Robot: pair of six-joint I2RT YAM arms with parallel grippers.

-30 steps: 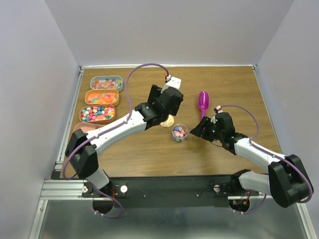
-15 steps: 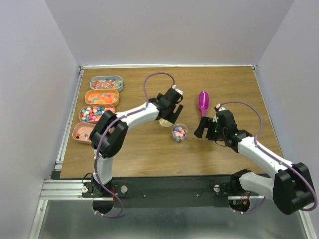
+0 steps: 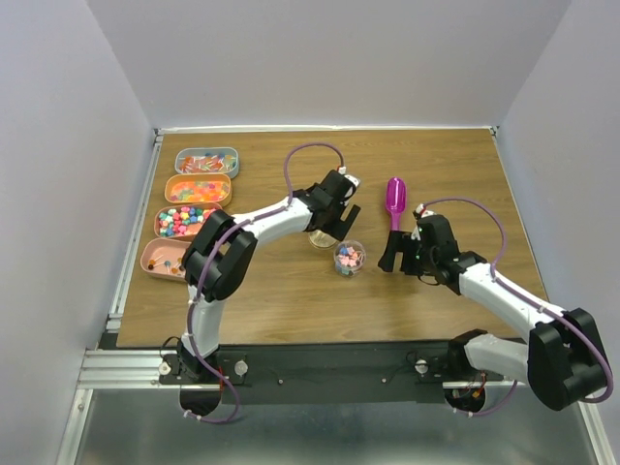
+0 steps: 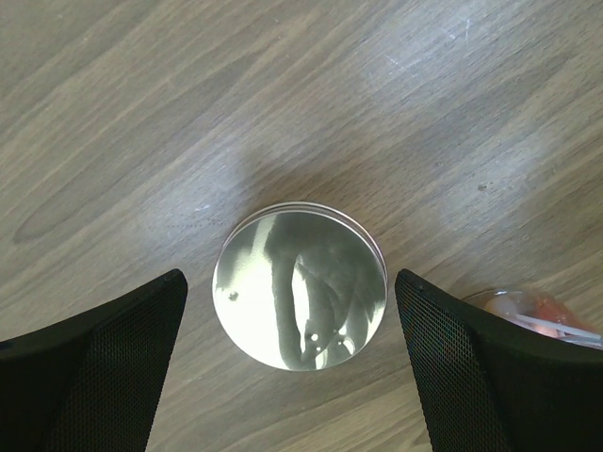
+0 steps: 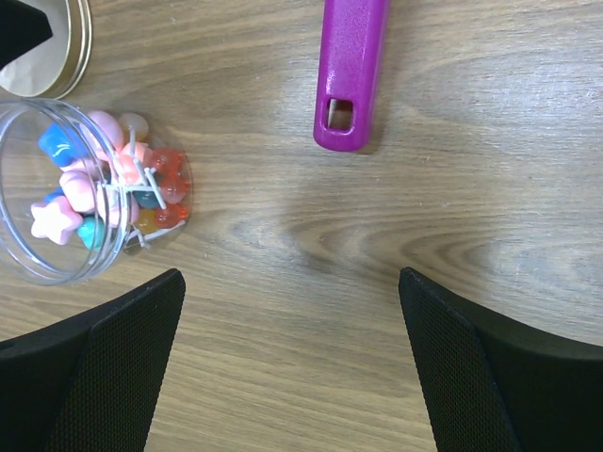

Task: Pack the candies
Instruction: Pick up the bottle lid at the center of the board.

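At the far left of the desk (image 3: 291,291) I see four small trays (image 3: 199,188) in a row. The candies (image 3: 190,220) fill three of them: wrapped red pieces, orange gummies and pastel balls. The nearest, pink tray holds only a few.

My left jaws hang wide apart straight above the round metal lid (image 4: 300,287). One dark mesh finger (image 4: 94,367) stands off each side of it, neither touching, and the lid lies flat on the wood.

Just right of the lid and slightly nearer stands the clear jar (image 5: 66,202), uncovered, with a mixed helping of candies inside. Right of that, my right jaws are also apart, over bare wood and holding nothing. The magenta scoop (image 5: 349,66) lies on the desk just beyond them.

I judge the filling finished and the capping step in hand. The next move calls for lowering the left jaws until the fingers bracket the lid's thin rim, then closing gently, lifting and carrying it over the jar's mouth. The rim is shallow and may slip. My right jaws could steady the jar meanwhile.
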